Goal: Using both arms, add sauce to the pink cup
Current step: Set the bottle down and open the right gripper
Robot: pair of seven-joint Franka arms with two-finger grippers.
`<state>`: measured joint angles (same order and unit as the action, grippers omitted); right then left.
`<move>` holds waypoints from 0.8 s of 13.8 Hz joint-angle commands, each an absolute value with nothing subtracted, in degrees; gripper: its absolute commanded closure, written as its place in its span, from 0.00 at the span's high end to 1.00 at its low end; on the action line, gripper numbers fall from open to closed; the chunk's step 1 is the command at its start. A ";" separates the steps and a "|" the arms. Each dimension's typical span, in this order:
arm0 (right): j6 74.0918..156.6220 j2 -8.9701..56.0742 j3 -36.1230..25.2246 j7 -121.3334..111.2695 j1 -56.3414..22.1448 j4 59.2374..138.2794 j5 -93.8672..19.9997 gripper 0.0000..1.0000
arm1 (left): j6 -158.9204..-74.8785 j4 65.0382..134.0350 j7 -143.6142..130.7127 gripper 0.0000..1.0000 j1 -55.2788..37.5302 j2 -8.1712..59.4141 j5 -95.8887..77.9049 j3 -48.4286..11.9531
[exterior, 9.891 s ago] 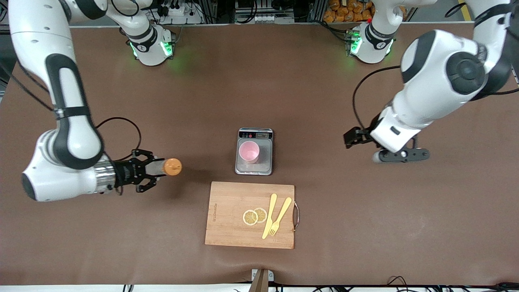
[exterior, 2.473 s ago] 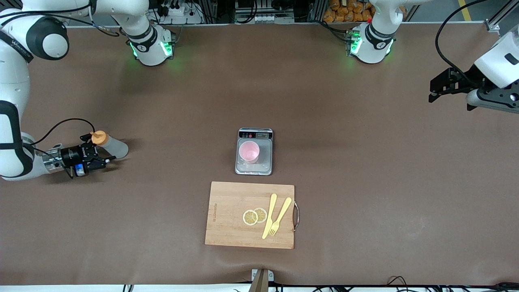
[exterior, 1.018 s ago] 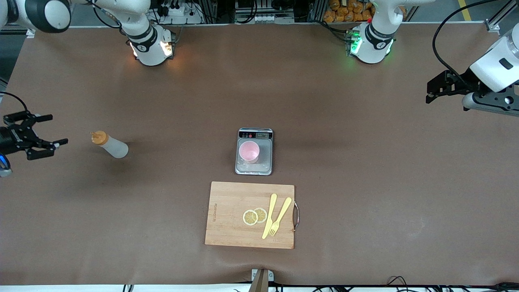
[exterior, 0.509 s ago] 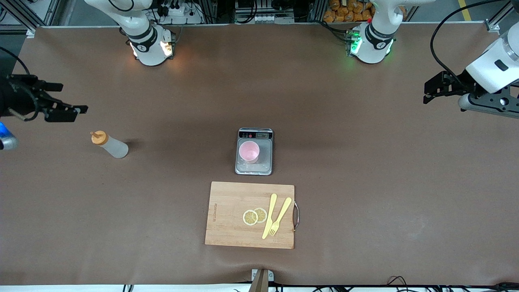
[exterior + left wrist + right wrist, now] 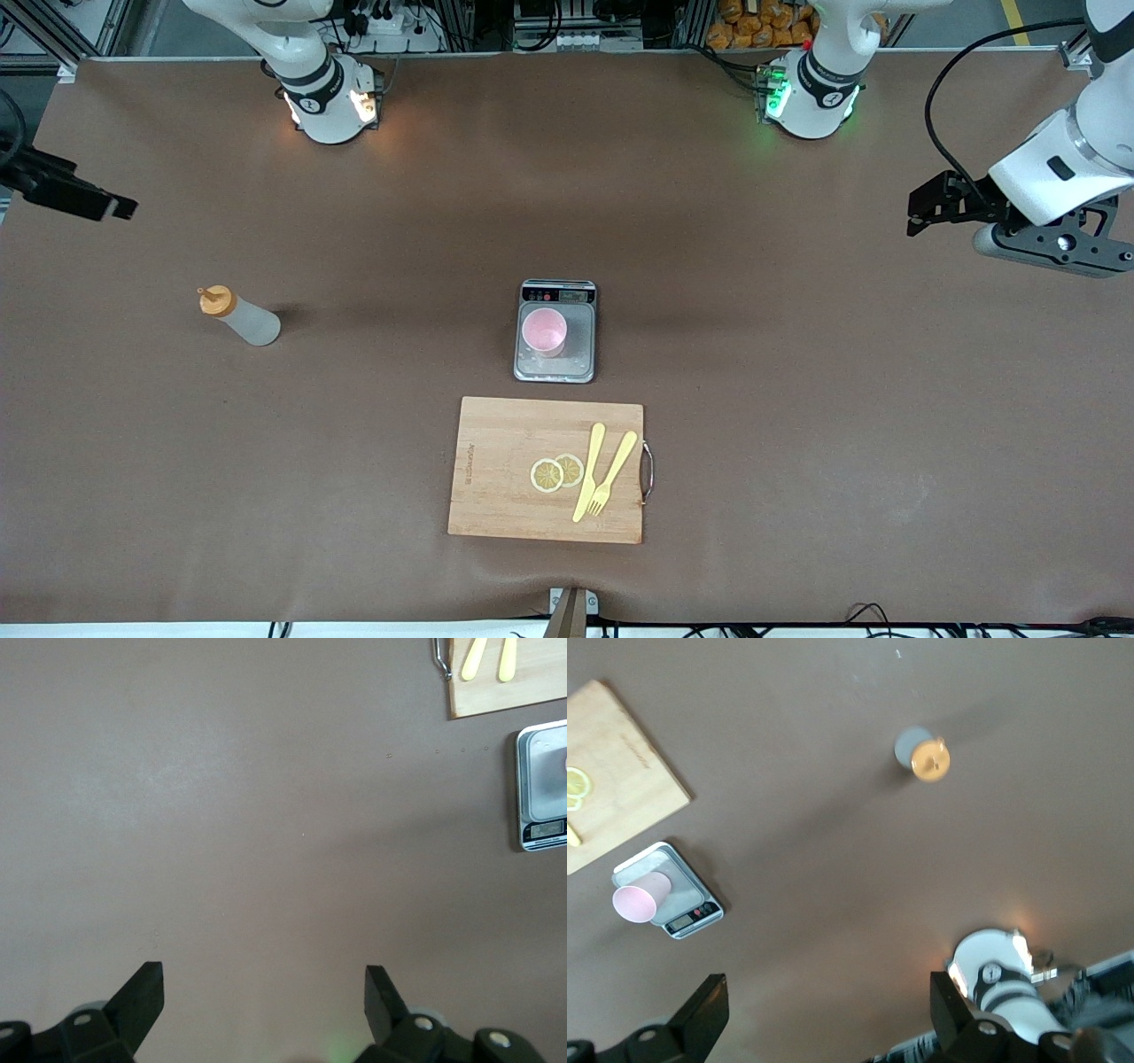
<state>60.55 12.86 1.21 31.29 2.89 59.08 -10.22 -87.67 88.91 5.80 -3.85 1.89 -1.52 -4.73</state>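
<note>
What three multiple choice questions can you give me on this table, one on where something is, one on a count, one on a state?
1. Where is the pink cup?
A. on the scale
B. on the cutting board
C. in the right gripper

2. How many lemon slices lie on the board?
A. none
B. two
C. five

3. What state is the sauce bottle in?
A. held by the left gripper
B. tipped over the cup
C. standing free on the table

Answers:
1. A, the cup stands on the scale's grey plate.
2. B, two overlapping slices lie beside the knife and fork.
3. C, both grippers are open and empty, far from the bottle, near the table's ends.
</note>
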 commanded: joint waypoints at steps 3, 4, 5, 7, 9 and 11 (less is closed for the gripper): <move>72.85 -3.42 0.88 26.19 0.19 83.39 -7.13 1.00 | -88.59 88.59 5.98 1.00 -4.30 0.97 -0.36 -5.88; 73.21 -3.51 0.88 26.19 0.00 83.67 -6.42 1.00 | -88.85 88.59 5.89 1.00 -4.22 0.88 -0.26 -7.02; 73.56 -3.52 0.88 26.19 -0.09 83.50 -6.42 1.00 | -88.94 88.59 5.19 1.00 -4.22 0.88 -0.18 -7.21; 73.83 -2.82 0.79 26.02 -0.35 82.10 -6.24 1.00 | -89.03 88.59 4.83 1.00 -4.31 0.88 -0.35 -7.38; 73.83 -2.20 0.79 25.93 -0.61 81.30 -6.15 1.00 | -88.86 88.68 4.75 1.00 -4.31 0.79 -0.61 -8.00; 74.26 -1.58 0.79 25.49 -0.44 80.69 -5.98 1.00 | -88.86 88.77 3.08 1.00 -4.22 0.88 -0.70 -9.40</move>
